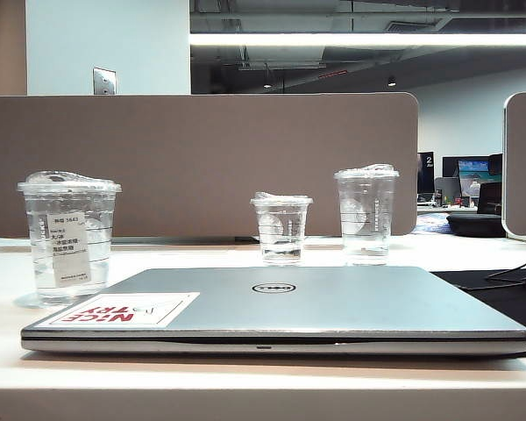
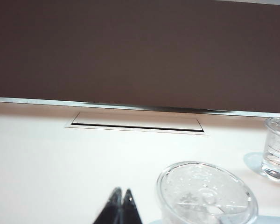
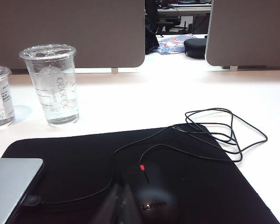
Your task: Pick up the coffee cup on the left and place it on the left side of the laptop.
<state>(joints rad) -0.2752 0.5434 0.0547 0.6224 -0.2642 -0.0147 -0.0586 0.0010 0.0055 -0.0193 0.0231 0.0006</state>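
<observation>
Three clear cups stand on the white desk (image 1: 245,386) in the exterior view: at far left the coffee cup (image 1: 68,239) with its white label, just beside the left rear corner of the closed laptop (image 1: 276,309), so by the look of it the placing is done; the short cup (image 1: 281,228) and the tall cup (image 1: 366,214) wait behind the lid, middle and right of middle. No arm shows there. Only the left wrist view finds the left gripper (image 2: 120,207), jaws together and empty, low in frame beside a lidded cup rim. Only the right wrist view shows the right gripper (image 3: 119,203), jaws likewise together, above the mouse (image 3: 151,196) on a black mat (image 3: 84,158).
</observation>
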